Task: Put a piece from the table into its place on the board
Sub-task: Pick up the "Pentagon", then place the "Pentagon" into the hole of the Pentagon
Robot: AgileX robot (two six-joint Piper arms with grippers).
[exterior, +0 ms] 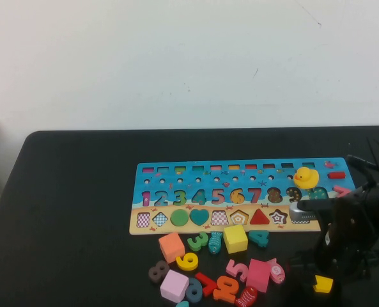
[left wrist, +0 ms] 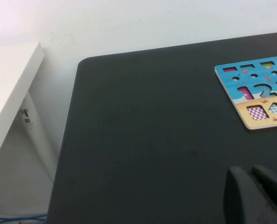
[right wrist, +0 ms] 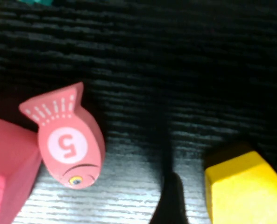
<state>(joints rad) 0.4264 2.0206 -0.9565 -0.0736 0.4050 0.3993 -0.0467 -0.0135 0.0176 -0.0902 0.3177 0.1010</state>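
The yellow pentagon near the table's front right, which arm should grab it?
The right. The right gripper hangs open just above the yellow pentagon, which shows in the lower right corner of its wrist view. The left gripper sits well away from the board, fingers together.

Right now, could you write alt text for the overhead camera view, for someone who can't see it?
The right gripper hangs open just above a small yellow pentagon piece on the black table. Behind lies the long puzzle board with a rubber duck on it, loose blocks in front; the left gripper is out of this view.
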